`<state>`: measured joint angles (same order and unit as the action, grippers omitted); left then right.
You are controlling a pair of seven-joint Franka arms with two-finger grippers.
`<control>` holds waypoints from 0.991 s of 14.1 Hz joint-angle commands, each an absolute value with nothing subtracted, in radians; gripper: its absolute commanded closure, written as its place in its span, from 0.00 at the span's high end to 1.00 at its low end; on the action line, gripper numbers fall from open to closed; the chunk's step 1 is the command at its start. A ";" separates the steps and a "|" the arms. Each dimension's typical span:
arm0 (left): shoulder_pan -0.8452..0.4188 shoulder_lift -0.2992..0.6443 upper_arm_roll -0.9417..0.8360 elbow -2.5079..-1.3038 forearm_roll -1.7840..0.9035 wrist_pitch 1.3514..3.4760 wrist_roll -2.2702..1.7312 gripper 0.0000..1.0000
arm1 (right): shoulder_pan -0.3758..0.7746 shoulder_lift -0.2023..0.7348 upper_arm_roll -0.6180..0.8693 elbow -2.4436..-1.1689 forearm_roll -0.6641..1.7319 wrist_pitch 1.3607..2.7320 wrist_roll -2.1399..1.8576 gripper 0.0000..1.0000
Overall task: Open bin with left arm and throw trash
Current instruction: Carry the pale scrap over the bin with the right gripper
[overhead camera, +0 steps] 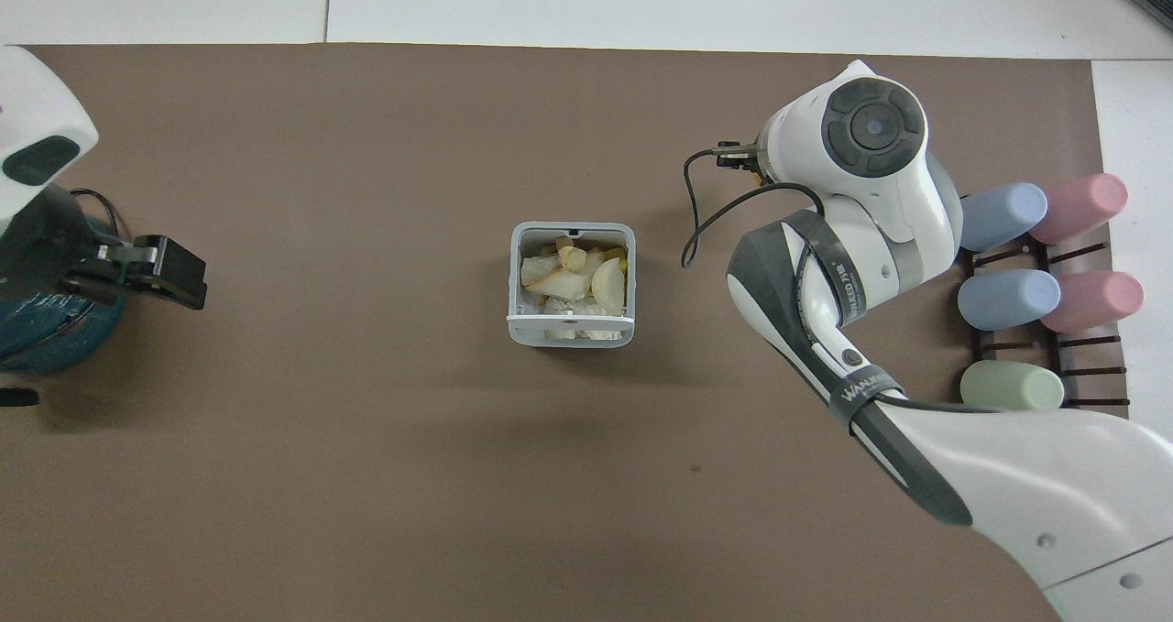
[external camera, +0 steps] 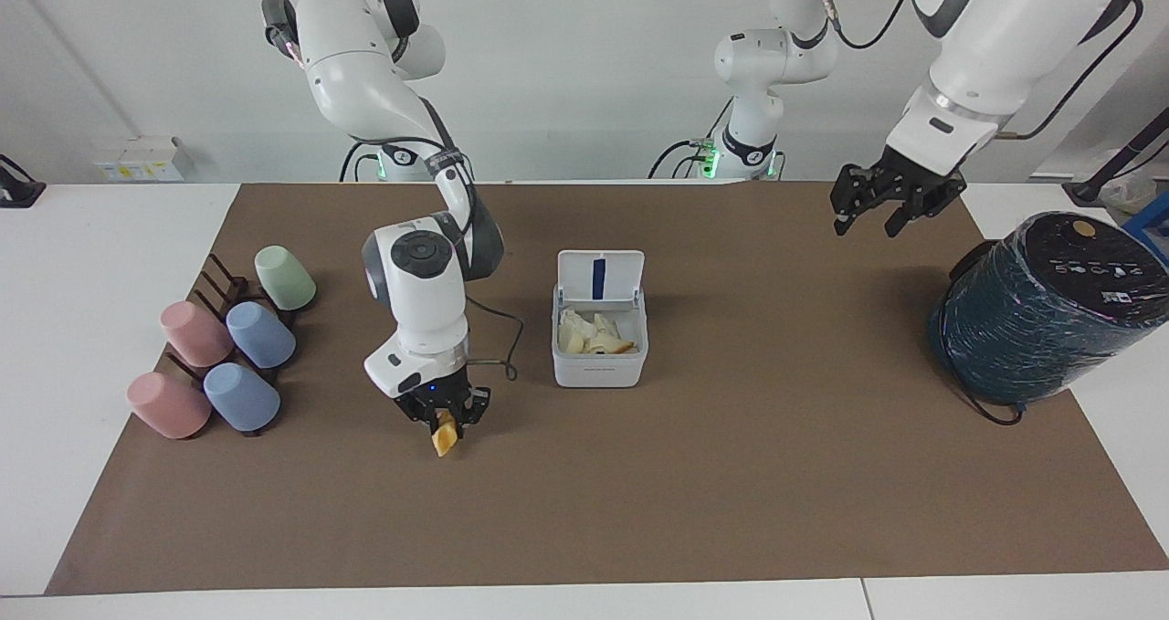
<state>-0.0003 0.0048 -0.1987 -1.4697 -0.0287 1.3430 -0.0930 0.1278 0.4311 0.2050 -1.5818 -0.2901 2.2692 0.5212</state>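
Glossy white plastic bin [external camera: 598,364]

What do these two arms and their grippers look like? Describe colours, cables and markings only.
Both arms are glossy white with dark grey joint sleeves and round dark grey caps. Thin black cables run along them, and a grey band carries white lettering. The left gripper and right gripper are black, two-fingered.

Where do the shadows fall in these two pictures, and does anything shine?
Facing view: soft shadows on the brown mat beside the bin and the teal wrapped cylinder, whose film glints; nothing is blurred. Overhead view: a faint shadow lies nearer the robots than the bin, and the right arm's white shell hides most of the right gripper.
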 commanded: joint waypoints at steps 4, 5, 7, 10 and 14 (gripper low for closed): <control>0.002 -0.087 -0.190 -1.664 -0.032 1.520 -0.086 0.74 | 0.245 0.405 0.261 -1.516 -0.161 2.238 0.678 0.36; 0.005 -0.094 -0.190 -1.681 -0.032 1.541 -0.084 0.74 | 0.282 0.405 0.261 -1.516 -0.155 2.237 0.733 0.36; 0.009 -0.094 -0.190 -1.680 -0.032 1.551 -0.081 0.77 | 0.314 0.405 0.262 -1.529 -0.158 2.235 0.819 0.36; 0.023 -0.092 -0.189 -1.677 -0.031 1.551 -0.081 0.91 | 0.330 0.391 0.264 -1.542 -0.102 2.169 0.825 0.37; 0.025 -0.086 -0.190 -1.669 -0.032 1.589 -0.081 1.00 | 0.344 0.357 0.264 -1.609 -0.029 2.152 0.830 0.41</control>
<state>0.0120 -0.0559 -0.1857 -1.6317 -0.0285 1.5511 -0.0930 0.3471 0.3987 0.2591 -1.5526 -0.0636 2.1594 0.8204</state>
